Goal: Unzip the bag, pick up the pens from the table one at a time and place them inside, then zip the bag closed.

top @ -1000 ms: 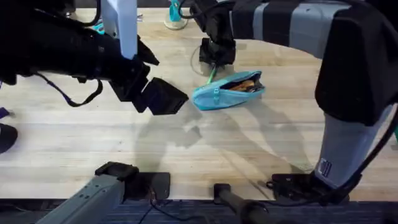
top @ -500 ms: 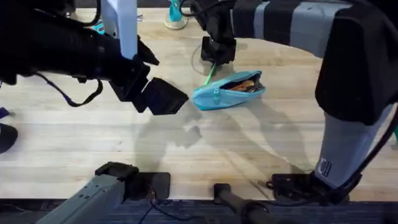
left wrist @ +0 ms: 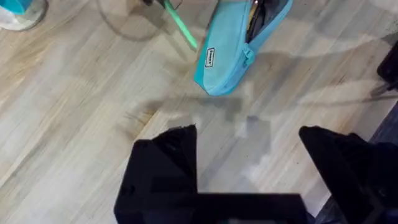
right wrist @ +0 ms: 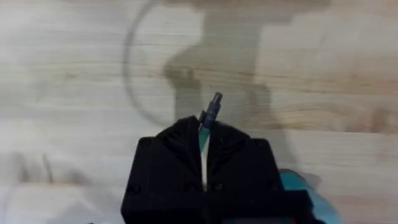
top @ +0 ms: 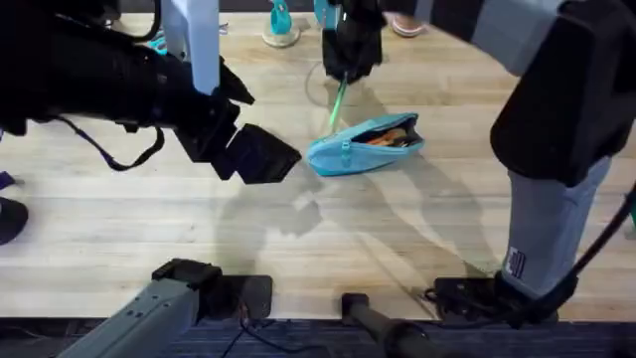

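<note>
Hanging over the left half of the pale, plank-grained table (top: 119, 239), the left gripper (top: 260, 154) hovers just beside the bag's near end with its blocky black jaws spread wide and nothing between them; in its own wrist view the two dark fingers (left wrist: 163, 165) stand well apart above bare wood. To its right lies the bag (top: 364, 144), a soft light-blue fabric pouch, long and rounded, its long axis running roughly left to right with the right end tipped a little away from the robot. Its top zipper gapes open and something orange shows inside. A small white tag with dark print sits on the pouch's side in the left wrist view, too small to read. Above the bag's left end, the right gripper (top: 350, 62) is raised off the table with its jaws pinched on the green pen (top: 338, 104), a slim smooth stick that hangs slanting down toward the pouch. In the right wrist view the pen's dark tip pokes out beyond the black fingers (right wrist: 171, 162).
</note>
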